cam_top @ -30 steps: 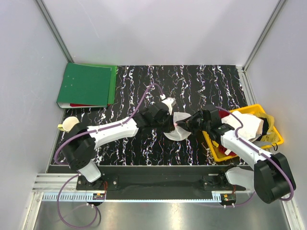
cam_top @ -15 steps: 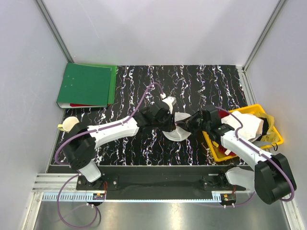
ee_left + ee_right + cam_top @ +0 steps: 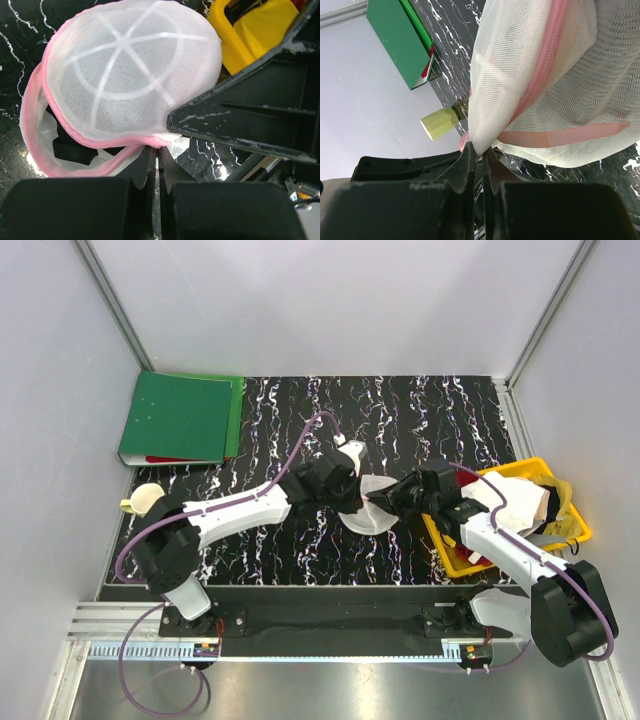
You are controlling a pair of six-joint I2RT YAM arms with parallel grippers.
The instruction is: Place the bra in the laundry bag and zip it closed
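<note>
The laundry bag (image 3: 373, 508), a white mesh drum with pink rims, is held between both grippers at mid-table. In the left wrist view its round spoked end (image 3: 130, 75) fills the frame, and the black bra (image 3: 70, 149) shows inside through the gap between the pink rims. My left gripper (image 3: 157, 151) is shut on the pink rim at the bag's left side (image 3: 350, 498). My right gripper (image 3: 481, 150) is shut on a pinch of the mesh at the bag's right side (image 3: 397, 498). The pink zipper band (image 3: 540, 75) runs up the bag's wall.
A yellow plastic basket (image 3: 452, 556) with white and red clothes stands at the right, just behind my right arm. A green binder (image 3: 180, 418) lies at the back left. A small yellow-green object (image 3: 145, 498) sits at the left edge.
My left wrist has shifted slightly toward the back, and the bag has turned a little with it. The right arm has barely moved.
</note>
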